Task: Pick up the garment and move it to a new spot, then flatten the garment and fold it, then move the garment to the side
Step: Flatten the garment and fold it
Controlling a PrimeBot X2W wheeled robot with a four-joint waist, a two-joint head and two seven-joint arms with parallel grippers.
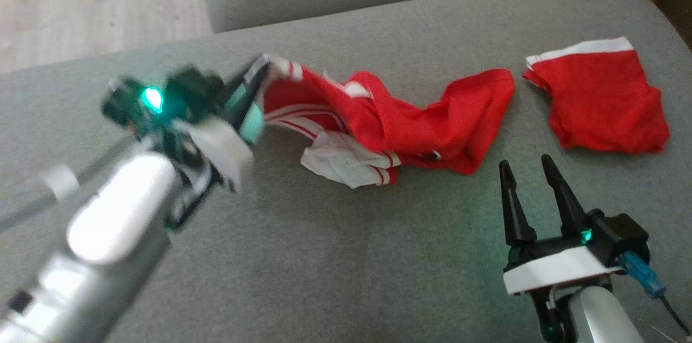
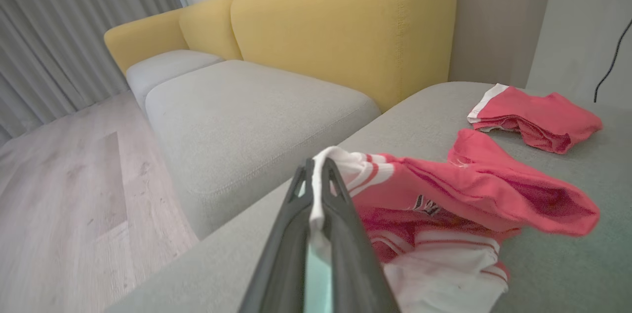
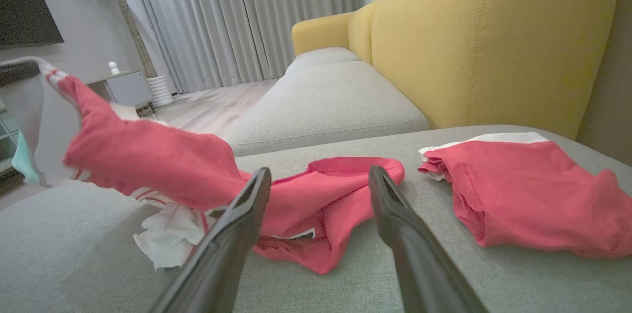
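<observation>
Step in hand: the pick-up, first part of the task. You have the grasp; the carry to a new spot is not yet done.
Left gripper (image 1: pixel 261 68): fingers pressed together on the white striped hem of the garment (image 1: pixel 411 121), with that end raised off the sofa seat (image 1: pixel 346 267).
Garment: red with white trim, crumpled. Most of it lies mid-seat, trailing from the raised hem toward the right edge, with white cloth bunched on the front side.
Right gripper (image 1: pixel 525 163): fingers spread, holding nothing, toward the seat's front edge, just short of the garment's right end.
Second red piece (image 1: pixel 600 99): toward the far right corner, near the garment's right end but not touching it.
Next move (judgement): raise the hem until the trailing end clears the seat, then carry it to bare seat, away from the second piece.
Risk (judgement): you hold the hem alone, and dragging cloth could pull it free.
Later: flattening will likely want your right fingers on the garment's right end.
</observation>
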